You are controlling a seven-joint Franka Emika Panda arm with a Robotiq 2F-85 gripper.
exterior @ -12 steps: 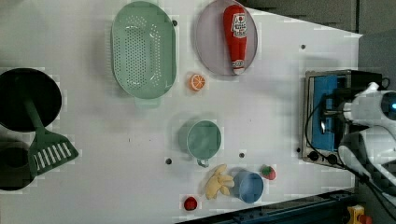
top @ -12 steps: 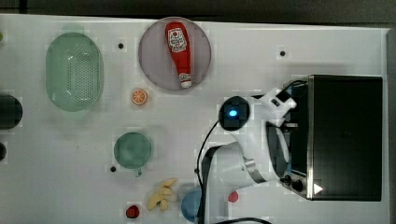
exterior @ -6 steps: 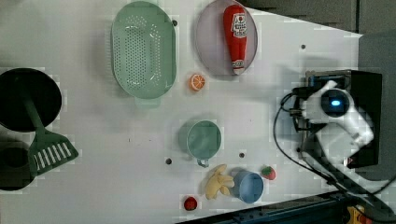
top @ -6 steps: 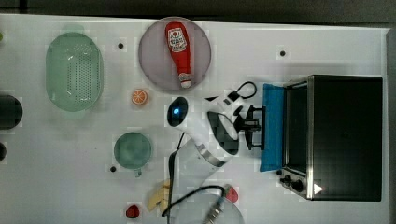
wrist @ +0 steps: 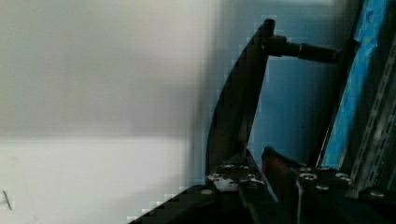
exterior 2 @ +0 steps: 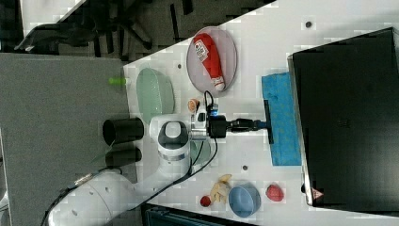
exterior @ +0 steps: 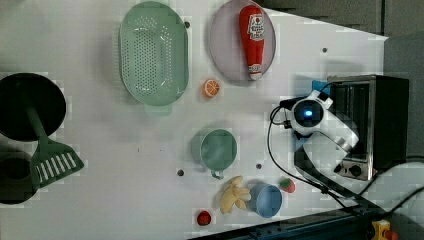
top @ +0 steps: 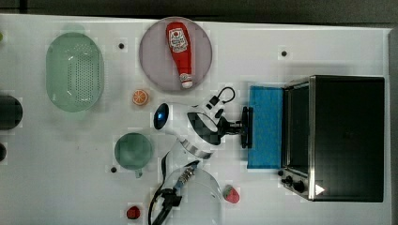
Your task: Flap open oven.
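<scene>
The black oven (top: 347, 136) stands at the top view's right with two knobs (top: 293, 180) on its silver front. Its blue glass door (top: 265, 126) lies flapped down flat on the white table. My gripper (top: 239, 127) is shut on the door's dark bar handle (top: 247, 127), at the door's outer edge. The right view shows the same grip: gripper (exterior 2: 259, 125) on handle (exterior 2: 268, 120), door (exterior 2: 282, 122) flat before the oven (exterior 2: 348, 117). In the wrist view the handle (wrist: 238, 112) runs down between my fingers (wrist: 275, 163). In the left view my arm partly hides the oven (exterior: 385, 125).
A ketchup bottle (top: 180, 51) lies on a grey plate (top: 155, 70) behind my arm. An orange slice (top: 140, 97), a green cup (top: 133, 151) and a green colander (top: 75, 70) sit toward the top view's left. A strawberry (top: 230, 193) lies near the door's front corner.
The oven door has swung from nearly shut down to flat open. My gripper moved toward the top view's left with the handle in it.
</scene>
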